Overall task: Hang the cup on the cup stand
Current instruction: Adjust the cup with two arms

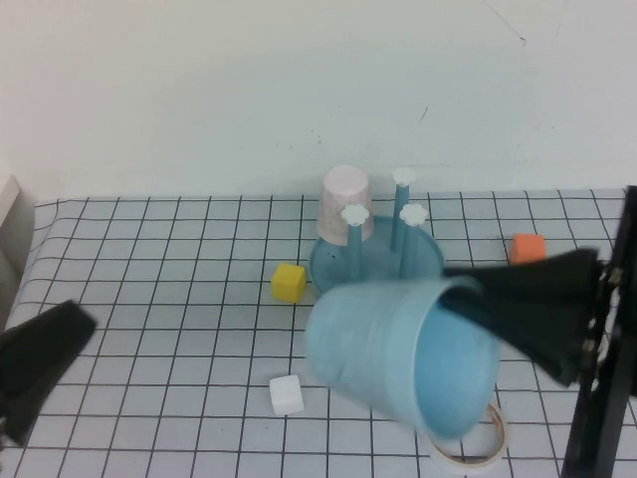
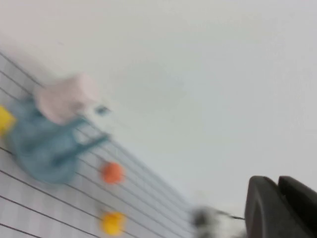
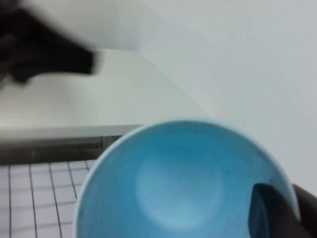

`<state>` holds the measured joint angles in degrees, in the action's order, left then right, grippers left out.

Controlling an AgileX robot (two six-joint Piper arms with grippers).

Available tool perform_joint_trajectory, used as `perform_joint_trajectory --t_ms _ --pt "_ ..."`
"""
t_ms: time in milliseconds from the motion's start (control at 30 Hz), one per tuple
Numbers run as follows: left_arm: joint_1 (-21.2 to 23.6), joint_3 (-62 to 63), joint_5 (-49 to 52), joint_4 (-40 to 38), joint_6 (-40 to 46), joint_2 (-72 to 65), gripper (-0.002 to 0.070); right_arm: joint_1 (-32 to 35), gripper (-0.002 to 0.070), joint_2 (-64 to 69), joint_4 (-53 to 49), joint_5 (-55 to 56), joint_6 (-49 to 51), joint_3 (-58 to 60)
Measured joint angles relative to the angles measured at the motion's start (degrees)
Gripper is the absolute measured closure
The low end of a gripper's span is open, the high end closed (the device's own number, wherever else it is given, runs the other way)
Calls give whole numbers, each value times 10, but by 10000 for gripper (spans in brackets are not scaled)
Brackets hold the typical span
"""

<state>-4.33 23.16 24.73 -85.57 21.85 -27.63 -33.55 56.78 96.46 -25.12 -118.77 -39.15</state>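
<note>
My right gripper point(image 1: 468, 291) is shut on the rim of the light blue cup point(image 1: 383, 344) and holds it in the air, tilted on its side, mouth toward the camera, in front of the cup stand point(image 1: 378, 254). One finger is inside the rim and one outside point(image 3: 277, 210); the cup's smooth blue inside point(image 3: 173, 183) fills the right wrist view. The stand has a teal round base and upright blue pegs with white flower caps. A pale pink cup point(image 1: 345, 204) hangs upside down on a back peg. My left gripper point(image 1: 40, 363) is raised at the left, away from both, with its fingers point(image 2: 282, 208) together.
A yellow cube point(image 1: 289, 282), a white cube point(image 1: 286, 395) and an orange cube point(image 1: 528, 248) lie on the gridded mat. A tape ring point(image 1: 473, 448) lies under the held cup. A white wall stands behind the table.
</note>
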Motion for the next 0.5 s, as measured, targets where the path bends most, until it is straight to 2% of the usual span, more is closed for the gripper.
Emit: perform_joint_trajectory --t_ms 67,133,200,300,400,500 --pt "0 0 33 -63 38 -22 592 0 659 9 3 -39 -92 0" --pt "0 0 71 -94 55 -51 479 0 659 20 3 -65 -151 0" --pt "0 3 113 -102 45 -80 311 0 659 27 3 -80 -194 0" --pt "0 4 177 -106 -5 -120 108 0 659 34 3 -84 -245 0" --pt "0 4 228 -106 -26 -156 26 0 659 42 3 -84 -289 -1" --pt "0 4 246 -106 -31 -180 16 0 659 50 3 -81 -327 -5"
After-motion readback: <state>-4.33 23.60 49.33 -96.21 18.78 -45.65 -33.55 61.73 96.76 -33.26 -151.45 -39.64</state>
